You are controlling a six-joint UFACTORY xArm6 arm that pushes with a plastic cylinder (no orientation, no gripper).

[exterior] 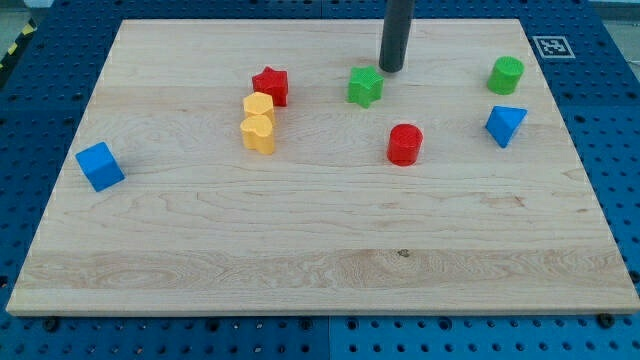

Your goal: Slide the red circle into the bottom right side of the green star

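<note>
**Kid:** Where is the red circle?

**Me:** The red circle (405,144) sits near the middle of the wooden board (300,260). It is below the green star (365,87) and a bit toward the view's right. There is a gap between them, so they do not touch yet.

**Kid:** So is the job done?

**Me:** No. I think the red circle needs a push up and a little left.

**Kid:** Where is your stick?

**Me:** My tip (391,69) is just beside the green star, at its upper right. It holds nothing. It has no claw to open or close; it only pushes.

**Kid:** Is there room?

**Me:** Yes. The board below the red circle is bare. The blue triangle (505,125) and green circle (506,75) stay off to the view's right. The red star (270,86) and two yellow blocks (258,122) are on the left. The edges are far away.
</note>
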